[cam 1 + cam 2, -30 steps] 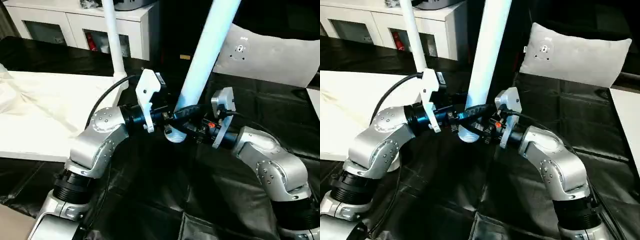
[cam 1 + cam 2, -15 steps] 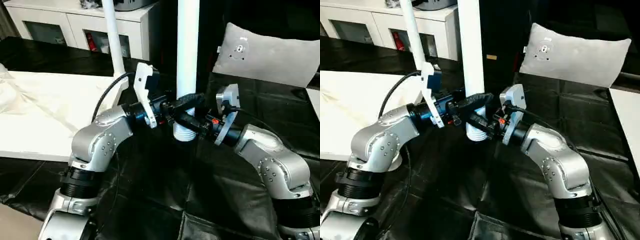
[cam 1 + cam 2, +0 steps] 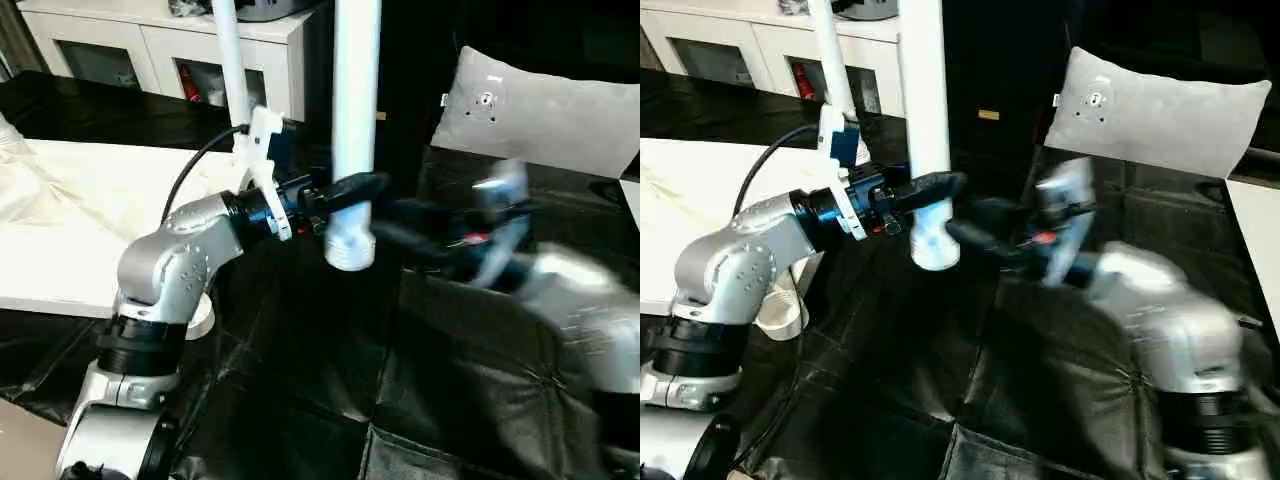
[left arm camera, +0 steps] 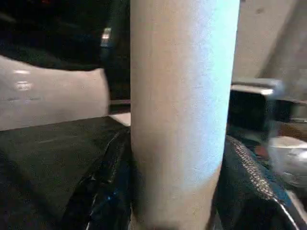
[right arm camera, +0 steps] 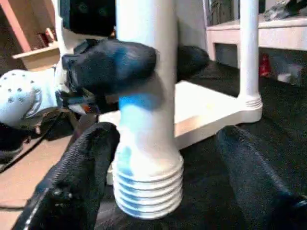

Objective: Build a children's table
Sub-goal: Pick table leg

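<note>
My left gripper (image 3: 350, 188) is shut on a white table leg (image 3: 355, 90). The leg hangs upright, and its ribbed threaded end (image 3: 348, 250) is clear of the black sheet. The left wrist view has the leg (image 4: 182, 110) close up between my fingers. My right gripper (image 3: 395, 228) is blurred just right of the leg's lower end. It is open, with its black fingers (image 5: 81, 177) standing apart on either side of the leg (image 5: 148, 143) without touching it. The white table top (image 3: 90, 220) lies to the left. Another leg (image 3: 228, 70) stands upright in its far corner socket.
A grey-white cushion (image 3: 540, 110) leans at the back right. A white cabinet (image 3: 150, 40) stands behind the table top. Crinkled black sheet (image 3: 350, 380) covers the work surface in front. A white edge (image 3: 1255, 230) shows at far right.
The leg went from tilted to upright and moved left and up in my left gripper. My right gripper let go of it, opened and drew back to the right.
</note>
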Available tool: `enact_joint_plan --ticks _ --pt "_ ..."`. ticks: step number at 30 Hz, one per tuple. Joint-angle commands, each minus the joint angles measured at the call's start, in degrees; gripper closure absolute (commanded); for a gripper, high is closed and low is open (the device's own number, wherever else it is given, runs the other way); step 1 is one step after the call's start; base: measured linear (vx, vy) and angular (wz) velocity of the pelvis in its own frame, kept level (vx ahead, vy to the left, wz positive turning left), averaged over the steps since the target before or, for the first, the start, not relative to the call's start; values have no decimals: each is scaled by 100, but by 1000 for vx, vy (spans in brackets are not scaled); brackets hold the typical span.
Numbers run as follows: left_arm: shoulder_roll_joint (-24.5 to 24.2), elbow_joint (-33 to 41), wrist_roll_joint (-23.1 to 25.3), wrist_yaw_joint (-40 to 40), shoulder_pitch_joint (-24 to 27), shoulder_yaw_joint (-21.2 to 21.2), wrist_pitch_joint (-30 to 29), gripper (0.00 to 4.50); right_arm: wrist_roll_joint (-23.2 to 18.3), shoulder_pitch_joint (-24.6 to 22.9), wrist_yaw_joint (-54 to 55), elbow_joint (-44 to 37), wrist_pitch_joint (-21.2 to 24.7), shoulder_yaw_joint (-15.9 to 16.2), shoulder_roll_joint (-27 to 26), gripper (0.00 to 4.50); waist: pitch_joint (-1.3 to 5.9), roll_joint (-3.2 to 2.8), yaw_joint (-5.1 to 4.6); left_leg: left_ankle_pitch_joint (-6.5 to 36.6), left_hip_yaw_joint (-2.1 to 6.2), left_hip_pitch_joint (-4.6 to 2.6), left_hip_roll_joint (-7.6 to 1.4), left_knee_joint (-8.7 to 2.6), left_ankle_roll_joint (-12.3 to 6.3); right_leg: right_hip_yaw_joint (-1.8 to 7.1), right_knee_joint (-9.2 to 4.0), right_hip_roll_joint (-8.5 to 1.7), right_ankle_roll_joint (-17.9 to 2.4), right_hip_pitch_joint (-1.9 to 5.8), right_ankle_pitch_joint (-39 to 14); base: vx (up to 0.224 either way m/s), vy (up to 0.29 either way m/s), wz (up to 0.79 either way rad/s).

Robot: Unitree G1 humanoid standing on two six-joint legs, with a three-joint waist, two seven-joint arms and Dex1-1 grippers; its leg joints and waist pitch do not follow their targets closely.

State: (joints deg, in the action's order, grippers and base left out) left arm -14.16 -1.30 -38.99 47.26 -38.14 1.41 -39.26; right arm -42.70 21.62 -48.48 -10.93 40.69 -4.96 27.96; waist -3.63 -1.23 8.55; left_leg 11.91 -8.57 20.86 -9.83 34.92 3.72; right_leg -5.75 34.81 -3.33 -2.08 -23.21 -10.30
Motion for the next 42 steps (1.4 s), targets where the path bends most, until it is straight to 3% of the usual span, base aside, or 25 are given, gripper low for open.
enact_joint_plan --ticks 1,6,10,18,26,30,42 --pt "-100 157 -309 390 -105 -54 -183 253 -206 106 -207 40 213 -146 172 44 426 86 33 138 33 41 -246 -346 -388 340 -450 -517 -559 401 -1606 0 0 0" --pt "-155 205 -601 772 -202 -76 -344 253 -698 160 -451 87 491 -372 276 10 427 75 50 165 37 29 -247 -345 -408 329 -472 -502 -509 387 -1775 0 0 0" --pt "-126 254 -842 822 -249 -162 -499 253 -802 194 -551 73 568 -386 312 1 428 78 54 130 38 39 -250 -339 -383 326 -457 -503 -567 391 -1699 0 0 0" --pt "-186 250 -827 954 -290 -86 -543 253 -904 310 -685 55 718 -282 367 1 400 92 67 160 36 34 -243 -352 -378 323 -483 -496 -465 381 -1867 0 0 0" --pt "-318 290 -633 1127 -294 182 -455 253 -727 468 -720 15 736 81 292 1 379 93 48 200 41 20 -256 -372 -355 330 -491 -498 -412 360 -1931 0 0 0" --pt "-385 272 -350 1244 -334 405 -284 253 -410 594 -723 90 594 360 263 1 369 91 44 239 44 25 -254 -381 -302 333 -502 -507 -368 361 -2030 0 0 0" --pt "-297 137 242 1185 -399 738 298 254 -166 763 -803 155 392 696 113 0 367 99 3 282 46 31 -257 -389 -277 337 -505 -517 -363 370 -2005 0 0 0"
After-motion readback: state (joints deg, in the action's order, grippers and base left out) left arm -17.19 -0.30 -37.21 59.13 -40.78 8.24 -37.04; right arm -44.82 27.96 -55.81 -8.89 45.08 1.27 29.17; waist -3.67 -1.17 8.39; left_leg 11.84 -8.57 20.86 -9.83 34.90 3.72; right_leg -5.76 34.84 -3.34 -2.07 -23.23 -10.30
